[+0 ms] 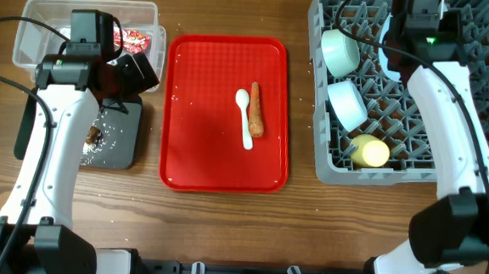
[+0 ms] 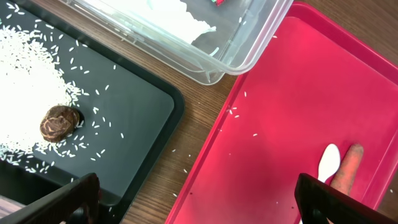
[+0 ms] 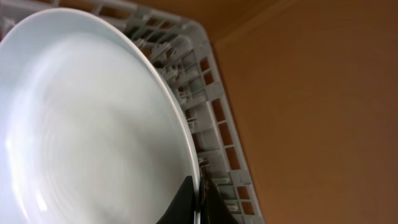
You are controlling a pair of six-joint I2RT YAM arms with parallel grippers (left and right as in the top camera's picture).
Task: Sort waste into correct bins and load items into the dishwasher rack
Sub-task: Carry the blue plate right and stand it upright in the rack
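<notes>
My left gripper (image 2: 199,202) is open and empty, hovering over the gap between the black tub (image 2: 134,118) and the red tray; in the overhead view it (image 1: 136,69) is by the clear tub (image 1: 44,10). The black tub holds rice grains (image 2: 28,74) and a brown lump (image 2: 60,122). The clear tub holds white paper (image 2: 168,18) and the red wrapper (image 1: 136,39). The white spoon (image 1: 246,116) and carrot (image 1: 255,110) lie side by side on the tray. My right gripper (image 3: 198,200) is shut on the rim of the pale blue plate (image 3: 93,124), held on edge in the rack (image 1: 476,100).
The flat red tray (image 1: 203,117) lies in the middle of the table. The rack holds two pale bowls (image 1: 341,51) (image 1: 347,103) and a yellow cup (image 1: 369,150) along its left side. Loose rice grains are scattered on the tray and the wood.
</notes>
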